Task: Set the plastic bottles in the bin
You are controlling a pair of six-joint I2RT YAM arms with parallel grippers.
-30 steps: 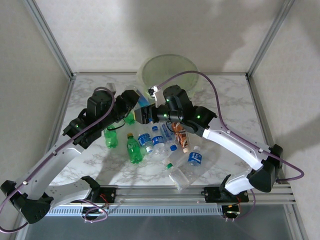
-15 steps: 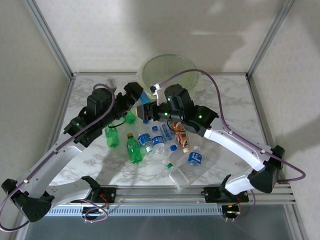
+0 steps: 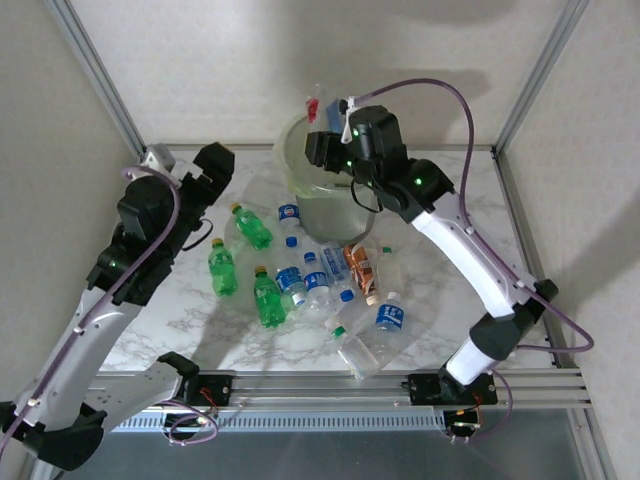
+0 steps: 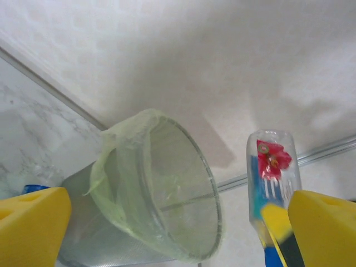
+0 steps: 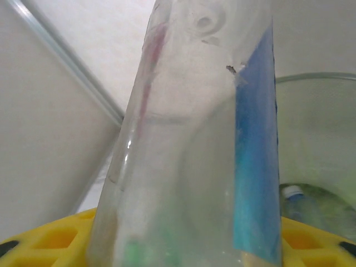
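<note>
On the marble table (image 3: 450, 200), loose bottles (image 3: 268, 300) lie near the bin (image 3: 325, 212). The right gripper (image 3: 322, 135) clamps a clear bottle (image 5: 183, 139) above the bin; the left gripper (image 3: 218, 158) gapes wide, empty. The bottles look light, thin-walled and slick, so they are best gripped mid-body, gently.

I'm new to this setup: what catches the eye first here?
A clear bottle with a blue label, clamped in the right gripper, is held above the green-lined bin at the far edge of the table. In front of the bin, loose bottles, green and clear, litter the marble.
</note>
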